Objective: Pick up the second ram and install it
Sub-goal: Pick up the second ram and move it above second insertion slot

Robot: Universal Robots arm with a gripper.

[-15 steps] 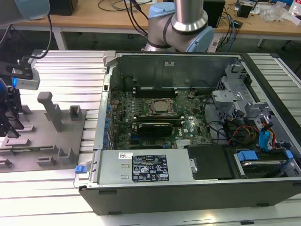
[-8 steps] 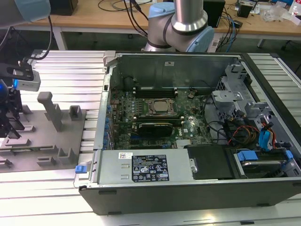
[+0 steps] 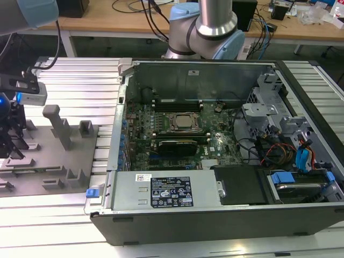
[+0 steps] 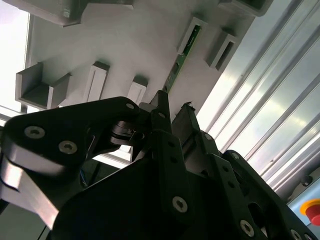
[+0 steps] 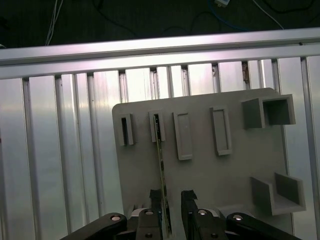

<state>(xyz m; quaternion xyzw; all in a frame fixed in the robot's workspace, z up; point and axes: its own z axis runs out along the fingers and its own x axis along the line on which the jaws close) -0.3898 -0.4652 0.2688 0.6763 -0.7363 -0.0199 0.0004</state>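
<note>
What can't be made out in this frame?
- Long green circuit-board stick: edge-on in both wrist views, chips hidden; one end lost between the black jaws.
- Whether the open jaws touch it: unclear.
- Grey plastic fixture plate: cut by the exterior view's left edge.

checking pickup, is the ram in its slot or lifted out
In the slot: in the first wrist view the ram stands on edge, one end in the grey fixture, hand straddling it.
</note>
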